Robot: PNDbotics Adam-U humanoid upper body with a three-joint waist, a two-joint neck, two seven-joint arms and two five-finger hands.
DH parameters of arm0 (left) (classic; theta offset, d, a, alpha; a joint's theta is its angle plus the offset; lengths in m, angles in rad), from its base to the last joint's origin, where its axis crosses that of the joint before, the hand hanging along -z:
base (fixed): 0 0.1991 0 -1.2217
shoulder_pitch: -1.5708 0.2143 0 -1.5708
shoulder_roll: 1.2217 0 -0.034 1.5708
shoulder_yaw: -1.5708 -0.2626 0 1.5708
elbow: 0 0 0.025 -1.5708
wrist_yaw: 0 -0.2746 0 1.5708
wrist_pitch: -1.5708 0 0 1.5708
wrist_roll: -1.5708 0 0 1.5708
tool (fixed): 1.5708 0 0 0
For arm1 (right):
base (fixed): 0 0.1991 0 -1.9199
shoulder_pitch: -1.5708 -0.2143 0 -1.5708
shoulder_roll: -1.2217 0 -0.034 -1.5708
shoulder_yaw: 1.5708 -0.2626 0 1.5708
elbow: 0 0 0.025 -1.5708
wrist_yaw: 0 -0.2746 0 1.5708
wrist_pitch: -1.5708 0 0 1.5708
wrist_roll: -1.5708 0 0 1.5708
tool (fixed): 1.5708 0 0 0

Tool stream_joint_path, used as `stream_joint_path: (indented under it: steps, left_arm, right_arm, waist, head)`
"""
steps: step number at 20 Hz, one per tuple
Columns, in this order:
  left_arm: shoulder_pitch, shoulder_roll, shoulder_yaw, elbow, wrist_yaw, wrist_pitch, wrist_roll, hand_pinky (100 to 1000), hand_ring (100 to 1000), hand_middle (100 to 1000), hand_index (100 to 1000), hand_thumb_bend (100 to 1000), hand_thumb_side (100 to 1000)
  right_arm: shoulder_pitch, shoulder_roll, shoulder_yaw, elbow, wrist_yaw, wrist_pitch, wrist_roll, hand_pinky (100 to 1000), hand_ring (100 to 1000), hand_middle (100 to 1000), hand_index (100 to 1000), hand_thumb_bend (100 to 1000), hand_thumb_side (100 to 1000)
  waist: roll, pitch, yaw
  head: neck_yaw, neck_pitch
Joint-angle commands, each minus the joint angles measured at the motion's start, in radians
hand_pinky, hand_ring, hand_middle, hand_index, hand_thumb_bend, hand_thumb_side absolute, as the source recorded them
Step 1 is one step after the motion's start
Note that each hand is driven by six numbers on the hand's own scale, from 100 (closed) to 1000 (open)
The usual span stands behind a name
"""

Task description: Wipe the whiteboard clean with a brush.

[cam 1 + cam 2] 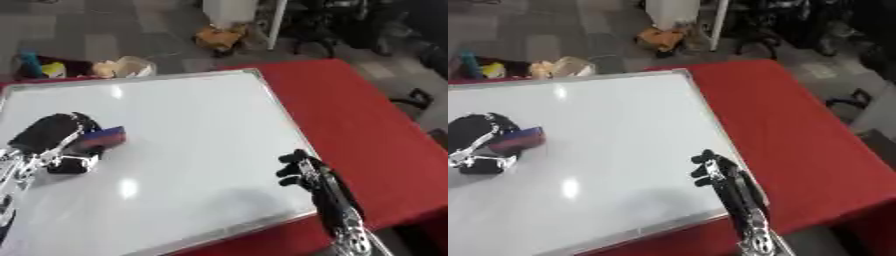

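Observation:
A large whiteboard (192, 130) with a silver frame lies flat on the red table (359, 125); I see no marks on its surface. My left hand (54, 140) is over the board's left part, fingers curled round a blue and red brush (103, 136) that rests on the board. My right hand (306, 172) hovers near the board's lower right edge with its fingers curled and nothing in them.
Beyond the table's far edge the floor holds bags and small items (122, 66), a yellow object (220, 36) and a white post (276, 22). A dark chair (418, 102) stands to the right of the table.

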Motion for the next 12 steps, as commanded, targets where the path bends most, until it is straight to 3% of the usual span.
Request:
stream_joint_path:
  steps: [1, 6, 12]
  left_arm:
    - [-0.008, -0.01, -0.012, 0.014, -0.052, -0.008, 0.019, 510, 556, 565, 731, 445, 249]
    - [-0.019, -0.012, 0.029, 0.095, -0.144, 0.01, 0.078, 521, 569, 581, 737, 636, 476]
    - [-0.027, -0.016, 0.057, 0.154, -0.206, 0.014, 0.131, 523, 571, 583, 736, 651, 493]
  right_arm:
    - [-0.004, -0.003, -0.002, -0.011, 0.004, -0.003, 0.002, 603, 638, 483, 687, 100, 871]
    - [-0.002, -0.002, -0.003, -0.009, 0.006, -0.004, 0.002, 604, 638, 483, 687, 100, 872]
    - [-0.003, 0.0, -0.002, -0.006, 0.006, -0.005, 0.001, 604, 638, 483, 687, 100, 872]
  waist:
    - [0.003, -0.009, -0.005]
    - [0.004, -0.008, -0.009]
    - [0.004, -0.008, -0.01]
  head:
    - [-0.004, 0.002]
    - [-0.009, 0.002]
    - [-0.01, 0.003]
